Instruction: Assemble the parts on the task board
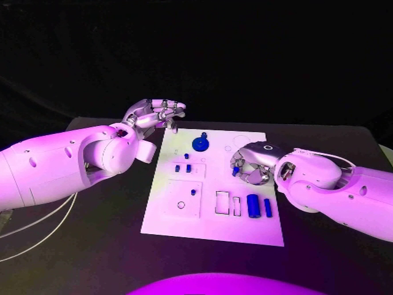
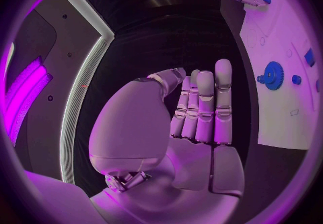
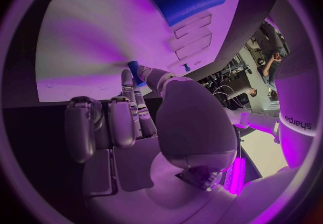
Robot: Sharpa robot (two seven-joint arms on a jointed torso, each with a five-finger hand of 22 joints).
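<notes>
Fingers (image 3: 138,73) of right hand (image 1: 250,165) pinching a small blue part (image 1: 237,165) over mid-board (image 1: 210,227); left hand (image 1: 156,114) loosely curled, empty, past board's far-left corner. Gear (image 1: 200,144) seated, cylinders (image 1: 252,206) still loose, plenty left.

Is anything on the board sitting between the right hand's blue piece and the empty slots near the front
Nothing visible blocks it. The right hand pinches a small blue part over the task board. Bare white board lies between it and the rectangular slots; the blue cylinder lies just beside them.

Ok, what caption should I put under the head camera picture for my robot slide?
Right hand pinches a small blue part over the white task board while the left hand waits empty at its far corner.
</notes>
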